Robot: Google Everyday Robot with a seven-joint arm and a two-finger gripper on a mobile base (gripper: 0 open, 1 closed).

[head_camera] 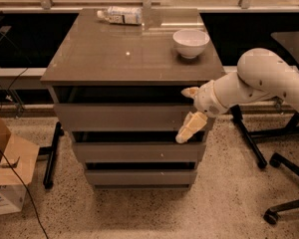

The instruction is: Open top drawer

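Observation:
The top drawer (124, 116) is the uppermost of three grey-brown handleless fronts on the cabinet, with a dark gap above it under the cabinet top (114, 59). My gripper (189, 109) is at the drawer front's right end, on a white arm reaching in from the right. It is open. One cream finger (190, 91) lies at the panel's upper edge and the other (191, 127) at its lower edge, so the panel's right end is between them.
A white bowl (191, 43) and a lying plastic bottle (120, 15) rest on the cabinet top. A cardboard box (7, 176) stands on the floor at left. Black chair legs and casters (276, 159) stand at right.

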